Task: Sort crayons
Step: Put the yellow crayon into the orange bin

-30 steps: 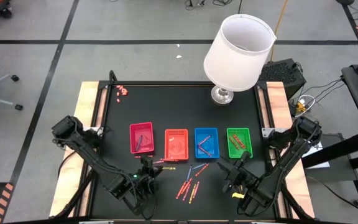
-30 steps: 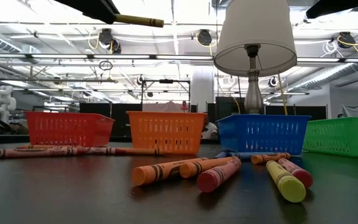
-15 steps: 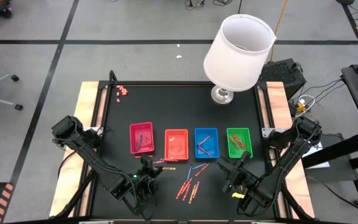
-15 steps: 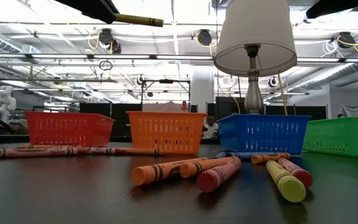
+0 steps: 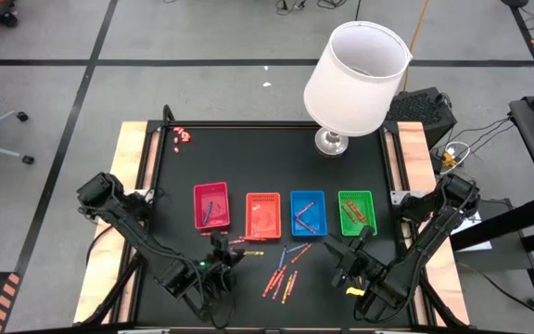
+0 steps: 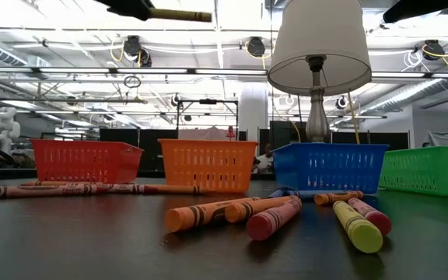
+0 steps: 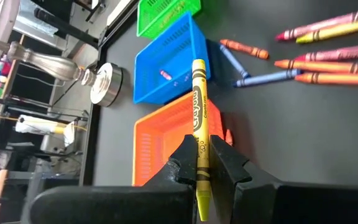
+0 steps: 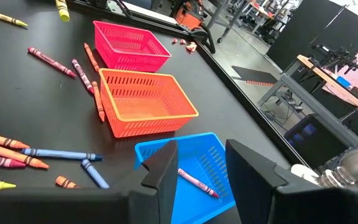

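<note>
I have the left pincer clamped on a yellow crayon, gripped near its pointed end, the long part projecting forward. In the low view the crayon hangs level, high above the worktop. In the high view the pincer sits over the near left part of the worktop, in front of the pink-red basket.

Procedure, as I judge it: no yellow basket is visible, so I must settle the destination first. The orange basket lies directly under the crayon in the left wrist view and is the closest colour. I should keep the crayon level, centre its full length over the chosen basket, lower until it is inside the rim, then part the fingers. The grip is off-centre, so the crayon may tip on release.

The right pincer waits over the near right part of the worktop, fingers apart, holding nothing.

Count, near to far:
- Loose crayons on the worktop: I make out roughly a dozen. A cluster lies in front of the orange and blue baskets; a few red ones lie beside the pink-red and orange baskets. I cannot give an exact figure.
- Baskets: four in one row, namely pink-red, orange, blue and green. Some already contain crayons.
- Small pink-red bits: one cluster at the far left corner.
- Table lamp: one, at the far edge.
</note>
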Tool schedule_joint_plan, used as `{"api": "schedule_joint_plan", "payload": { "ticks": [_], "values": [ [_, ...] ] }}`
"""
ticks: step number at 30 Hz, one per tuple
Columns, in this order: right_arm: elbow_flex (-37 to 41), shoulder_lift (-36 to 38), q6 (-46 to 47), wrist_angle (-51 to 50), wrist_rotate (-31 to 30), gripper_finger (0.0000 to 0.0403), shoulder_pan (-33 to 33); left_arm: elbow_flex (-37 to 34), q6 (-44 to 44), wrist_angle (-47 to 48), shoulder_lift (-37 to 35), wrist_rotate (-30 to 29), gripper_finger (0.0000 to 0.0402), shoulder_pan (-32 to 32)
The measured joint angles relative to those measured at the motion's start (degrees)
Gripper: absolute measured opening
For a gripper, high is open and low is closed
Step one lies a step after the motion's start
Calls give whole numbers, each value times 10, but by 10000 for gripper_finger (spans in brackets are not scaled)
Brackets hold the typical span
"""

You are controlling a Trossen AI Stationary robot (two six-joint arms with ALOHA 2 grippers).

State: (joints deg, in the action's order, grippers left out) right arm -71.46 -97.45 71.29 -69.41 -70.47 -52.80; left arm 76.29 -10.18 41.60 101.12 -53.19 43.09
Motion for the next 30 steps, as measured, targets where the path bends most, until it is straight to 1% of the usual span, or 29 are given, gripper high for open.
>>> {"api": "schedule_joint_plan", "payload": {
  "ticks": [6, 14, 17, 21, 26, 30],
  "values": [
    [0, 0, 0, 0, 0, 118, 0, 0, -1, -56, 0, 5, 15, 0],
    [0, 0, 0, 0, 0, 118, 0, 0, -7, -166, 0, 7, 15, 0],
    [0, 0, 0, 1, 0, 118, 0, 0, -63, -187, 0, 8, 15, 0],
    [0, 0, 0, 2, 0, 118, 0, 0, -155, -188, 0, 8, 15, 0],
    [0, 0, 0, 2, 0, 118, 0, 0, -300, -188, 0, 10, 15, 0],
    [0, 0, 0, 2, 0, 118, 0, 0, -384, -188, 0, 10, 15, 0]
  ]
}}
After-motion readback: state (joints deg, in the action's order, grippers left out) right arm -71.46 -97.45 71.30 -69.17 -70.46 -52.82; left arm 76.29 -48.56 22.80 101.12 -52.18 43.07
